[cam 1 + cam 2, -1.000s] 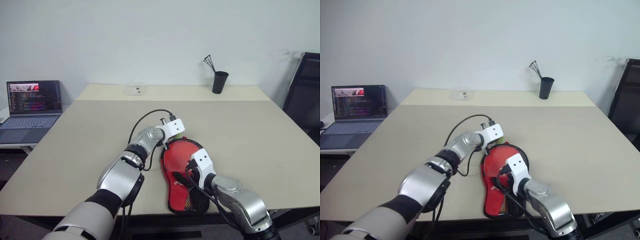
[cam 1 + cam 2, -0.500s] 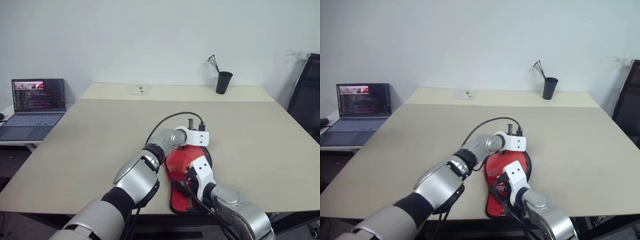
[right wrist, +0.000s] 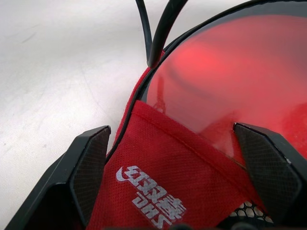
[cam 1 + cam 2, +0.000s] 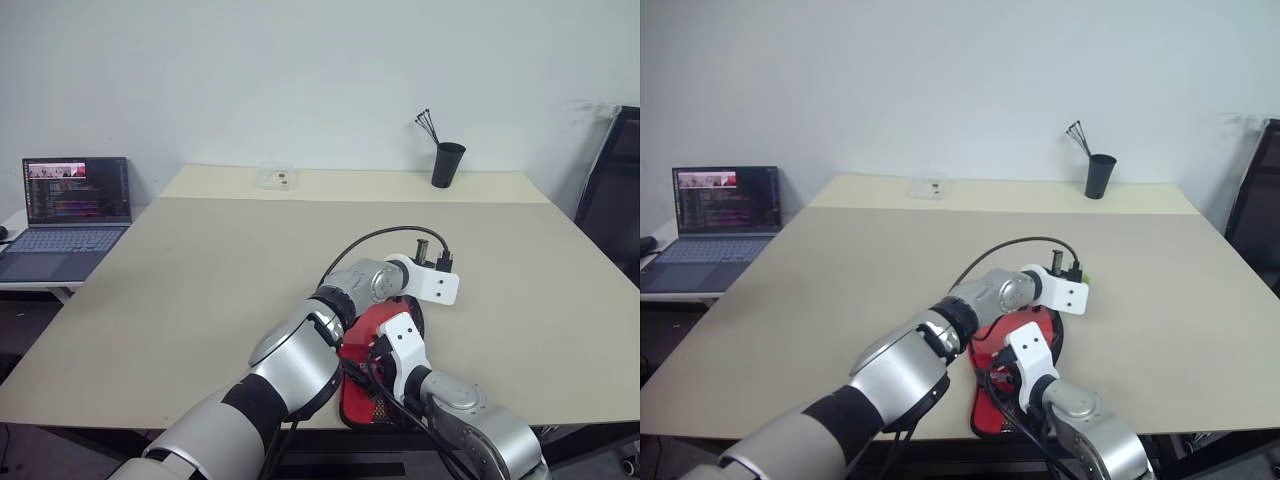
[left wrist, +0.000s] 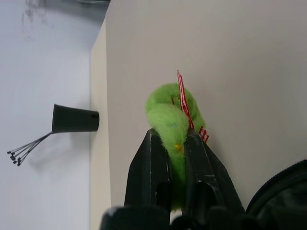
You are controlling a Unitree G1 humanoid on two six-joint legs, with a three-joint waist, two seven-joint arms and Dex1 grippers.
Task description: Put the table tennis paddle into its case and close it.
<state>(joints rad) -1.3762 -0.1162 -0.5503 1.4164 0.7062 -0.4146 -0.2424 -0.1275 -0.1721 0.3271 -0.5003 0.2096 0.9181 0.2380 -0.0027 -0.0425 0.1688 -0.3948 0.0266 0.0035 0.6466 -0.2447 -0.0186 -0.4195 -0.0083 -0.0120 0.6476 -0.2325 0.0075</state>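
The case lies red side up near the table's front edge, its white logo facing up. The paddle's red face shows through the case's clear window. My left gripper is shut on a fuzzy green tag with a red-and-white ribbon, just past the case's round end; the tag also shows as a green speck. My right gripper stands wide open over the case, one finger by its edge and the other above it.
A black cable loops over my left wrist. A black cup with sticks and a small clear box stand at the table's far edge. A laptop sits on a side desk to the left, and a dark chair stands at the right.
My left arm has swung to the right along the case's round end with the green tag in its grip, and its wrist has rolled. The right gripper has stayed put.
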